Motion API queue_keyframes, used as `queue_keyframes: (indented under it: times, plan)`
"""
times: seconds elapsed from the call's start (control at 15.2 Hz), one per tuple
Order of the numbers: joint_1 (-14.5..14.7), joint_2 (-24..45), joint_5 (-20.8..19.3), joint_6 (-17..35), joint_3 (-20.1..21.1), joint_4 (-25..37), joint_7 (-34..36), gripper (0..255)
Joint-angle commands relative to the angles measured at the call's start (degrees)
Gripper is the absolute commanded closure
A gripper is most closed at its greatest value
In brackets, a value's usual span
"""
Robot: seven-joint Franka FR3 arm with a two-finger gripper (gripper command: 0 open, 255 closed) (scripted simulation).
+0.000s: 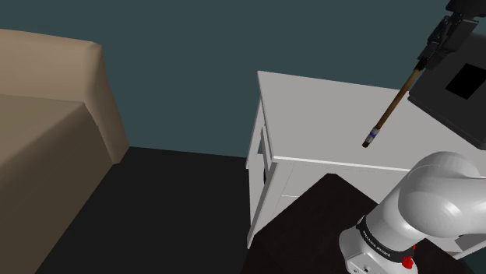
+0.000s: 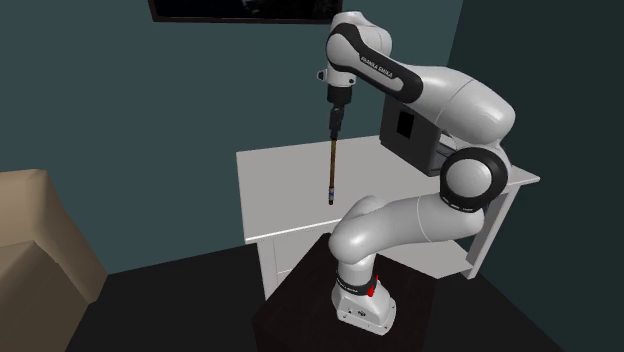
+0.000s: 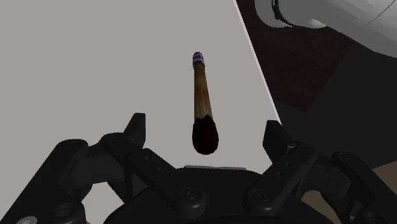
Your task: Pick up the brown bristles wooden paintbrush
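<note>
1. Hovering over the white table (image 1: 311, 117), the gripper (image 3: 205, 124) has its fingers (image 3: 136, 127) spread well apart.
2. Standing upright between them is the paintbrush (image 3: 202, 95), and in the wrist view neither finger touches it, with a clear gap on both sides.
3. Its dark rounded handle end is up at the fingers, while the banded ferrule and dark bristle tip point down at the tabletop.
4. Is that tip resting on the table or just above it? I cannot tell.
5. In the shoulder view the brush is over the table's right part, with a dark box (image 1: 436, 105) on the table near it, further right.
6. The arm's dark stand (image 1: 311, 226) sits on the near side of the table.
7. Well apart, at the shoulder view's left, sits a tan sofa (image 1: 47, 117).
</note>
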Motion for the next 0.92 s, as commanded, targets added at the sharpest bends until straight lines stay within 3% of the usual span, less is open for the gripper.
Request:
queue_keyframes:
  times: [0.0, 0.2, 0.26, 0.86]
  plan:
    - [-0.18, -0.98, -0.32, 1.06, -0.26, -2.01, 0.04, 0]
    - [-0.33, -1.76, -0.54, 1.94, -0.44, -3.67, 0.14, 0]
    - [-0.33, -1.77, -0.54, 1.96, -0.44, -3.7, 0.14, 255]
    - [-0.34, -1.76, -0.54, 1.94, -0.44, -3.66, 0.14, 255]
